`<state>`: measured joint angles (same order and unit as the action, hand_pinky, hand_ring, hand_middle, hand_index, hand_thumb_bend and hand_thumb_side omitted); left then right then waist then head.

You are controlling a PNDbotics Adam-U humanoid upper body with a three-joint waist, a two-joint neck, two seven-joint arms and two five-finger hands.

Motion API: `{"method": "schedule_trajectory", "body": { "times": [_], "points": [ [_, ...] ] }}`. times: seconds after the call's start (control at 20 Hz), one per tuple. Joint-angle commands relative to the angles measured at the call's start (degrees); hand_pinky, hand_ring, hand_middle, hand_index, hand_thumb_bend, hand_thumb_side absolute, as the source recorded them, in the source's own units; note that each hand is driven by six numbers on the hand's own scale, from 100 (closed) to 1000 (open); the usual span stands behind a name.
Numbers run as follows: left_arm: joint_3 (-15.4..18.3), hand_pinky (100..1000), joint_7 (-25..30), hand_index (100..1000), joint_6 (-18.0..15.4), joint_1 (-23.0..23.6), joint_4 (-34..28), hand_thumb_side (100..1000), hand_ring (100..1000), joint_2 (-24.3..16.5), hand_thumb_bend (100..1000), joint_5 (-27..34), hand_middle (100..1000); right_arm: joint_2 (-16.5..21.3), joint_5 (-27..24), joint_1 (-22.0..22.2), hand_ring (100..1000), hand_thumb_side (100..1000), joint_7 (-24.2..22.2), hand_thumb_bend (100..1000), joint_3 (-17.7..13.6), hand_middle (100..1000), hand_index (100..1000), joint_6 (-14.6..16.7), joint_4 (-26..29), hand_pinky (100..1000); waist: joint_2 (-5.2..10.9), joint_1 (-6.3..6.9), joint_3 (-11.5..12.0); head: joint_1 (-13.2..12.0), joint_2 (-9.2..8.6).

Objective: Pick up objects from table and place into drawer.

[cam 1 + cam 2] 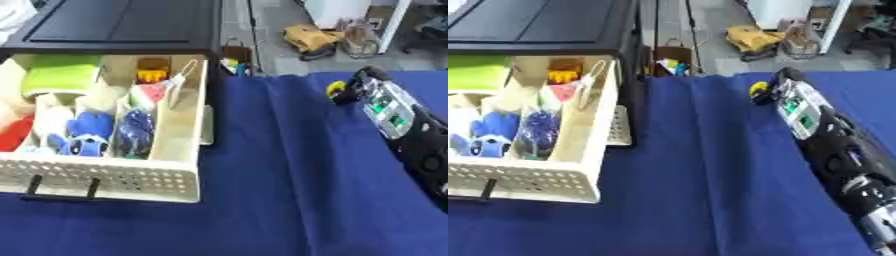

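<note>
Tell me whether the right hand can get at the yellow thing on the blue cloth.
Probably yes: the right hand is already at the yellow thing, nothing between them on the blue cloth.

An open cream drawer (pixel 166 180) with a perforated front sits at the left of a table (pixel 280 200) covered in blue cloth, pulled out from a black cabinet (pixel 122 25). Its compartments hold a green item (pixel 59 75), a yellow item (pixel 152 70), blue items (pixel 87 130) and something red (pixel 13 134). At the right, the robot's right arm (pixel 402 125) reaches across the cloth. The right robot hand (pixel 350 90) is at a small yellow object (pixel 334 89); its fingers cannot be made out.
</note>
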<state>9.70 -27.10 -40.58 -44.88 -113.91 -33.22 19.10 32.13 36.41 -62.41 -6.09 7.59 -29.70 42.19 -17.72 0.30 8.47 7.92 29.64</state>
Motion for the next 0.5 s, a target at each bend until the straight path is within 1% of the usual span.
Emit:
{"method": "schedule_trajectory", "body": {
  "times": [0.05, 0.3, 0.35, 0.4, 0.5],
  "points": [
    [0.3, 284, -2.5, 699, -2.6, -0.5, -0.7, 1000, 475, -1.0, 316, 0.2, 523, 2.5, -0.8, -0.7, 782, 251, 1.1, 100, -0.1, 284, 518, -0.2, 2.6, 672, 1.51, 0.11, -0.1, -0.2, -0.5],
    [0.3, 284, -2.4, 700, -2.6, -0.5, -0.7, 1000, 475, -1.1, 316, 0.3, 524, 3.7, -1.9, -0.2, 776, 247, 2.2, 100, 0.4, 263, 492, -0.7, 5.7, 663, 1.68, 0.07, -0.2, -0.4, -0.46],
    [0.3, 284, -2.4, 700, -2.6, -0.5, -0.7, 1000, 475, -1.2, 319, 0.3, 523, 3.9, -2.3, -0.1, 776, 266, 2.4, 100, 0.4, 260, 489, -0.8, 6.5, 662, 1.74, 0.07, -0.2, -0.4, -0.45],
    [0.3, 284, -2.3, 700, -2.6, -0.5, -0.7, 1000, 475, -1.2, 317, 0.3, 523, 4.2, -2.6, 0.0, 776, 246, 2.5, 100, 0.4, 259, 489, -1.0, 7.2, 662, 1.79, 0.06, -0.2, -0.4, -0.46],
    [0.3, 284, -2.3, 700, -2.6, -0.5, -0.7, 1000, 475, -1.2, 317, 0.3, 523, 4.8, -3.2, 0.2, 776, 247, 2.8, 100, 0.5, 256, 486, -1.4, 8.7, 662, 1.9, 0.04, -0.3, -0.5, -0.5]
  ]
}}
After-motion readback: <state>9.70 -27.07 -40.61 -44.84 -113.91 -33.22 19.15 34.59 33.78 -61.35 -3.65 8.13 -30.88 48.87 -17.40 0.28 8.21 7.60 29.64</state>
